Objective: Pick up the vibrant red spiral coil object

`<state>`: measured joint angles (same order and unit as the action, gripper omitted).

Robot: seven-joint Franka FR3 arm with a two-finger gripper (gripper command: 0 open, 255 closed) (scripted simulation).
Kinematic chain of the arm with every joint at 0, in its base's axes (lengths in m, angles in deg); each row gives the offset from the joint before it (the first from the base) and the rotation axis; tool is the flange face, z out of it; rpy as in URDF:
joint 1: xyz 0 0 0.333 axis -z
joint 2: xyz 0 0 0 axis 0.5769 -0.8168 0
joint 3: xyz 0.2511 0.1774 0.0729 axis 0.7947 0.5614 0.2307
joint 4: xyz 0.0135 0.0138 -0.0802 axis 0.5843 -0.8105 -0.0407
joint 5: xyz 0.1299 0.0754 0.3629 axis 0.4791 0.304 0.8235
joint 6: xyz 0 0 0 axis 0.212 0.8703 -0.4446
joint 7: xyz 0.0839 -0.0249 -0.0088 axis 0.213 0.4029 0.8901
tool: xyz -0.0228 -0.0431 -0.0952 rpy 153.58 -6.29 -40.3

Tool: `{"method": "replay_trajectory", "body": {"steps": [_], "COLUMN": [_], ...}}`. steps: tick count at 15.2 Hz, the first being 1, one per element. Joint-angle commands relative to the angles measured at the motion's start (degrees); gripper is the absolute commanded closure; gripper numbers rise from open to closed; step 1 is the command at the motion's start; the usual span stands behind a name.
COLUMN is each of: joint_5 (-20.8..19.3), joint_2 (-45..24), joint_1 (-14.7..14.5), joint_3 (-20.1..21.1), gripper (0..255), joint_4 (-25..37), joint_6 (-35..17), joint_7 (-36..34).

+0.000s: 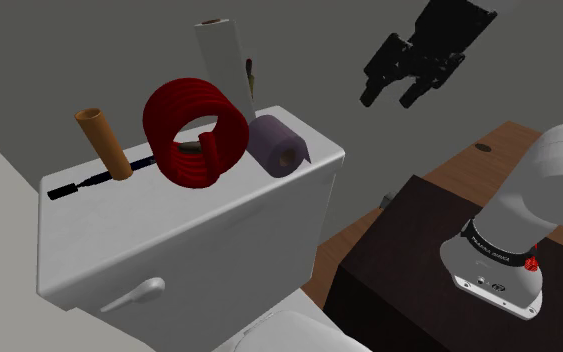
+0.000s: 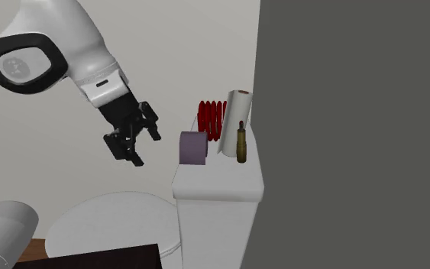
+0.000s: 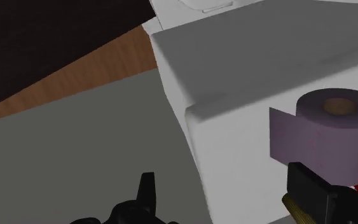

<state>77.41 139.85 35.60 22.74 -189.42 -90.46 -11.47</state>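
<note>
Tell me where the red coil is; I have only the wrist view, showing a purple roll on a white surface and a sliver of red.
Observer: The red coil stands on top of the white toilet tank, beside the purple roll, on the shoulder view's left of it.
Operator: Is the end effector near it?
Observer: No. The end effector hangs open in the air, apart from the tank, touching nothing.
Operator: Anything else beside the coil?
Observer: A tilted brown tube on its far side from the roll, and an upright white roll behind.
</note>
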Motion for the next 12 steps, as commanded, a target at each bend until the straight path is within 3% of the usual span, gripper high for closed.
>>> {"method": "replay_trajectory", "body": {"steps": [1, 6, 12], "joint_5": [1.68, 4.13, 4.12], "joint_2": [0.63, 0.36, 0.24], "joint_1": [1.1, 6.82, 19.13], "joint_3": [5.18, 18.2, 32.5], "gripper": [0, 0, 0], "joint_4": [1.11, 6.56, 18.2], "joint_6": [-2.07, -6.52, -8.21], "joint_7": [-6.35, -20.92, -37.52]}}
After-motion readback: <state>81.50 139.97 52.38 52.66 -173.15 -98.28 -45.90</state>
